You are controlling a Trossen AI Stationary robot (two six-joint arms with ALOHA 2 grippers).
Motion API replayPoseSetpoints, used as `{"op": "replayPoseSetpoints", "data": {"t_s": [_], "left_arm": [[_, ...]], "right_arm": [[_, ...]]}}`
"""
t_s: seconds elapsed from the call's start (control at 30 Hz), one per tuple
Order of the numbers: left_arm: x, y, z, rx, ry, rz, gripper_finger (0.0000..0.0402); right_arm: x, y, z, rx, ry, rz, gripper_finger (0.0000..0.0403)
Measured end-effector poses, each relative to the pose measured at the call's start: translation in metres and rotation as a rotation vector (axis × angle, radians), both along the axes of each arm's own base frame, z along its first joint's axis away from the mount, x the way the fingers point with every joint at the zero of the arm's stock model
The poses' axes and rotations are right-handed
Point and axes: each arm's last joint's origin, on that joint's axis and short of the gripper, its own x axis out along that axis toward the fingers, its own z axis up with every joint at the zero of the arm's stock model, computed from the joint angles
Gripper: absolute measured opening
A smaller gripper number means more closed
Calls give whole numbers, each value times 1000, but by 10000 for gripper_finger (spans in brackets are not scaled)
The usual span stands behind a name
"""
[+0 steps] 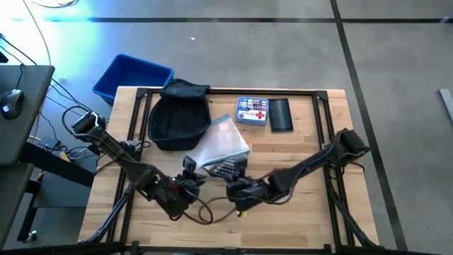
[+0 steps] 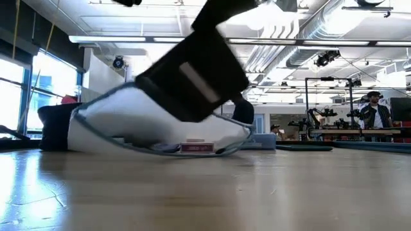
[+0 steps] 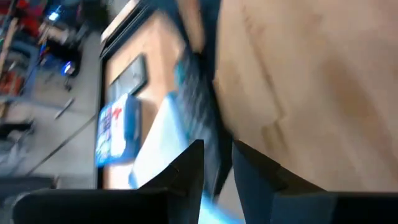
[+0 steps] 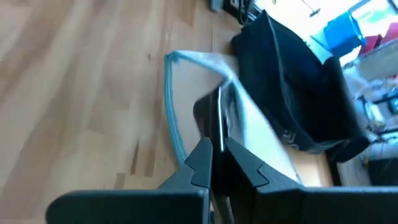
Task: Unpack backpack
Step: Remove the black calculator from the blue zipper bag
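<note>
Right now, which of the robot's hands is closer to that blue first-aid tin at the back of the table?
The right hand, though not by much. It sits nearly straight in front of the first-aid tin; the left hand is farther off toward the backpack side.

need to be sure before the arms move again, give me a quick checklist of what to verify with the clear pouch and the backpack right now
1. Right gripper shut on a black calculator: ok.
2. Left gripper beside the pouch's near-left edge; its fingers are off the pouch: ok.
3. Pouch fully out of the dark navy fabric backpack: ok, though one corner rests against the backpack's rim.
4. Pouch flat on the wooden table: not ok, one side is lifted in the low view.
5. Blue first aid box and flat black rectangular pouch apart from the arms: ok.
6. Backpack emptied: cannot tell.
</note>
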Motion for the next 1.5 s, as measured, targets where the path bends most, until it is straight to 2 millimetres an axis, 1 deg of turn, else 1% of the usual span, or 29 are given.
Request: {"op": "replayPoseSetpoints", "data": {"t_s": [0.07, 0.13, 0.23, 0.3, 0.4, 0.47, 0.57, 0.67, 0.73, 0.83, 0.97, 1.03, 1.1, 1.17, 1.23, 1.33, 1.4, 1.5], "left_arm": [[-4, 2, -2, 17, 1, 47, 64], [-6, 4, -3, 14, -4, 90, 64], [-9, 4, -4, -46, -24, 148, 65], [-11, 3, -7, -113, -52, 192, 65], [-19, -3, -19, -168, -65, 222, 65], [-25, -6, -27, -182, -66, 223, 65], [-32, -9, -41, -189, -73, 220, 65], [-36, -10, -50, -200, -78, 223, 65], [-37, -11, -56, -215, -93, 219, 65], [-36, -11, -62, -219, -100, 207, 65], [-31, -12, -62, -222, -116, 187, 65], [-29, -14, -61, -227, -123, 169, 65], [-27, -14, -60, -231, -132, 162, 65], [-26, -15, -60, -235, -135, 155, 65], [-26, -15, -60, -238, -138, 155, 65], [-26, -15, -61, -243, -126, 151, 65], [-26, -16, -61, -257, -103, 139, 65], [-26, -17, -62, -282, -65, 116, 65]], "right_arm": [[-14, 7, 9, -6, 21, 27, 4], [-30, 14, 19, 0, 23, 18, 4], [-55, 15, 29, -36, 23, -85, 0], [-70, 8, 29, -79, 50, -189, 4], [-86, -8, 26, -123, 104, -362, 4], [-91, -20, 22, -132, 149, -469, 4], [-90, -25, 14, -121, 214, -533, 3], [-85, -22, 11, -109, 229, -492, 2], [-83, -15, 10, -75, 231, -442, 1], [-85, 2, 8, 13, 270, -347, 1], [-89, 33, 3, 213, 356, -179, 0], [-89, 41, -1, 285, 431, -116, 7], [-88, 42, -4, 331, 474, -105, 24], [-82, 35, -6, 341, 498, -124, 53], [-75, 23, -7, 334, 523, -132, 91], [-61, 2, -9, 350, 581, -105, 160], [-52, -11, -13, 362, 649, -60, 206], [-43, -28, -20, 350, 747, 92, 258]]}}
